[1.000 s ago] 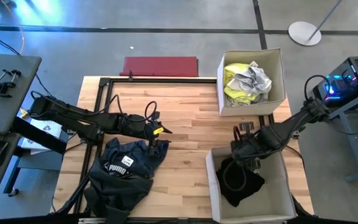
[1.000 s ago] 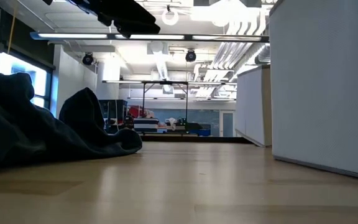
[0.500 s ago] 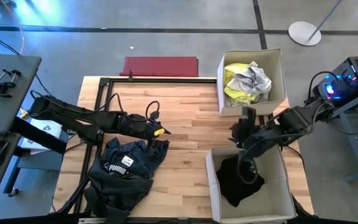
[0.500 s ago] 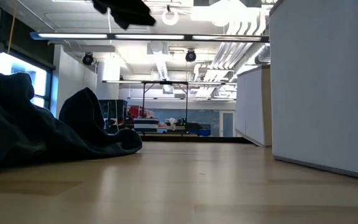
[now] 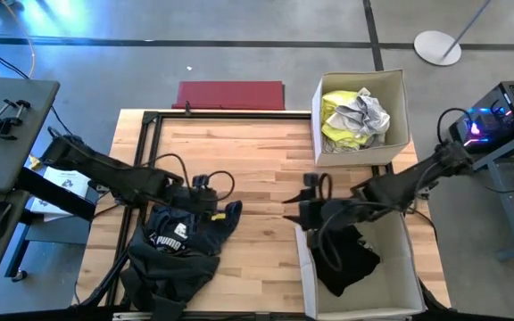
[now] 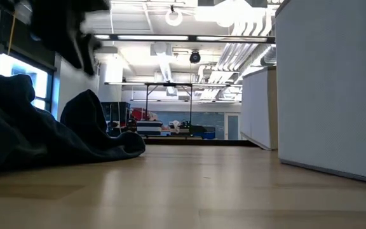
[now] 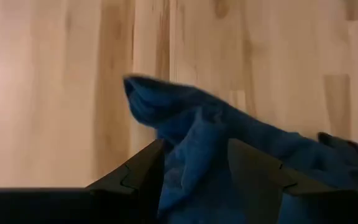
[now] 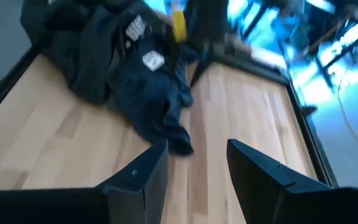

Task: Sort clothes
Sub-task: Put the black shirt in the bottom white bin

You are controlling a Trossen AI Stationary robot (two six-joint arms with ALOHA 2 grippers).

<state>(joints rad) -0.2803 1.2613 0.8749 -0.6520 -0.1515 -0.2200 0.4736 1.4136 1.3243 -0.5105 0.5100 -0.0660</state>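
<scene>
A navy garment with a white Puma logo lies crumpled at the table's near left; it also shows in the low view. My left gripper is open just above its far right part, and a raised fold sits between the fingers; whether they touch it, I cannot tell. My right gripper is open and empty over the bare table, left of the near white box, which holds a black garment. The far box holds neon yellow and grey-white clothes.
A red mat lies beyond the table's far edge. A black metal frame runs along the table's left and far sides. Bare wood lies between the garment and the boxes. A desk stands at the left.
My right gripper has risen out of the near box, empty, and swung toward the table's left, out over the bare wood. My left gripper has gone a little toward the table's left edge and down onto the navy garment.
</scene>
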